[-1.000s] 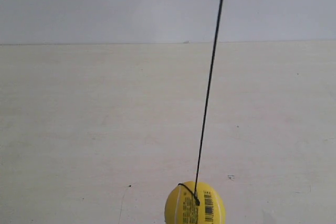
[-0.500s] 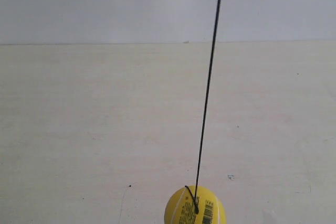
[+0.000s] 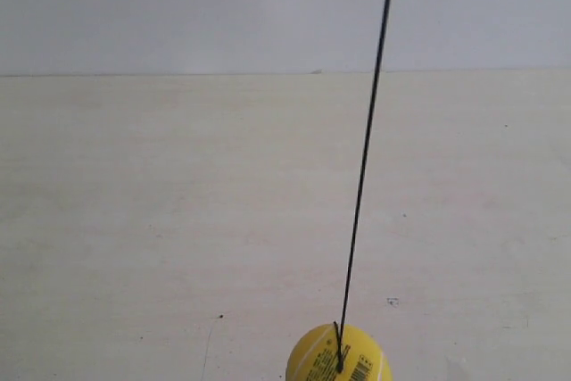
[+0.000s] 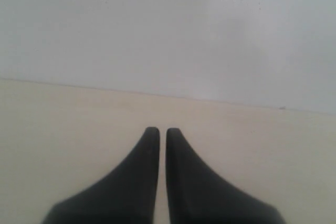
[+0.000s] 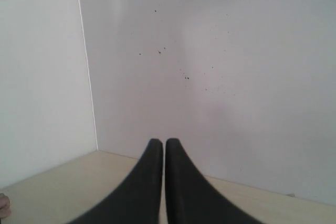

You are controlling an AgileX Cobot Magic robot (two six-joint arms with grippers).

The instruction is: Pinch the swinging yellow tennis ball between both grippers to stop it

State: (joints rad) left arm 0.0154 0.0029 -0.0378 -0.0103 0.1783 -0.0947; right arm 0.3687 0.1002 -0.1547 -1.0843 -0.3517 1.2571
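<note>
The yellow tennis ball (image 3: 338, 356) hangs on a thin black string (image 3: 366, 158) at the bottom edge of the exterior view, partly cut off, its barcode label facing the camera. Neither arm shows in that view. In the left wrist view my left gripper (image 4: 158, 130) is shut, its black jaws nearly touching with nothing between them, pointing over the pale table toward the wall. My right gripper (image 5: 159, 142) is likewise shut and empty in the right wrist view. The ball appears in neither wrist view.
A cream tabletop (image 3: 178, 220) runs back to a grey-white wall (image 3: 178, 6). The right wrist view shows a wall corner (image 5: 86, 77) where two panels meet.
The ball has swung slightly to the right and lower in the exterior view, and the string's top has shifted right.
</note>
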